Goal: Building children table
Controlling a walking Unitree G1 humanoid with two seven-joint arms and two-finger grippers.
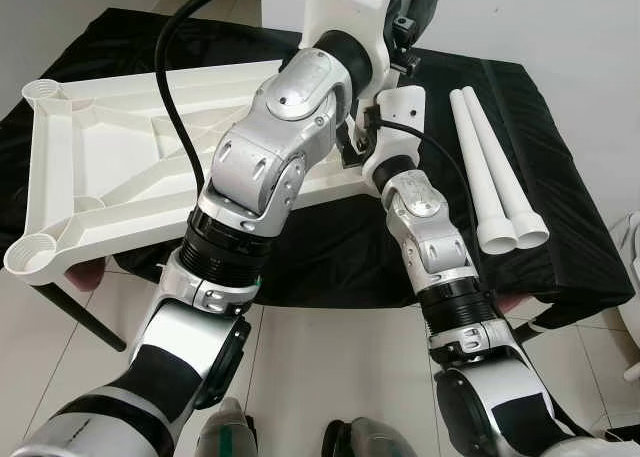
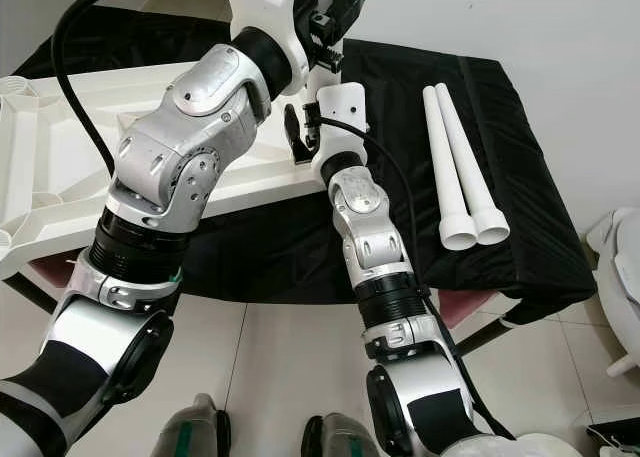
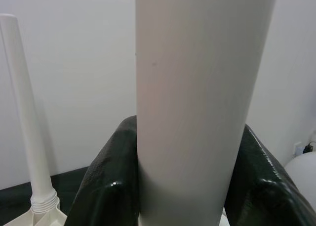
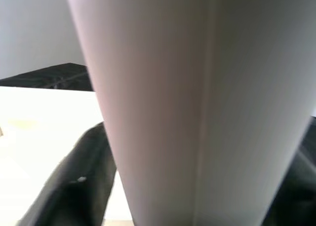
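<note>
My left gripper (image 3: 187, 196) clamps and right gripper (image 4: 158, 186) is still open around one upright white table leg (image 3: 197, 87), its long axis vertical above the upturned tabletop (image 1: 110, 167).

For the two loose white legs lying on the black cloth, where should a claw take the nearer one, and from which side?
Probably mid-shaft on the white leg, coming from above with the fingers straddling it. It lies flat on the black cloth touching its twin, so the outer, left side is freer. The flared end nearest the robot is wider, so likely worse to pinch.

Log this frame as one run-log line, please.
stage: leg fitting | left gripper: shut on upright white leg | right gripper: open around same leg | tabletop: upside down | spare legs: two on black cloth
</note>
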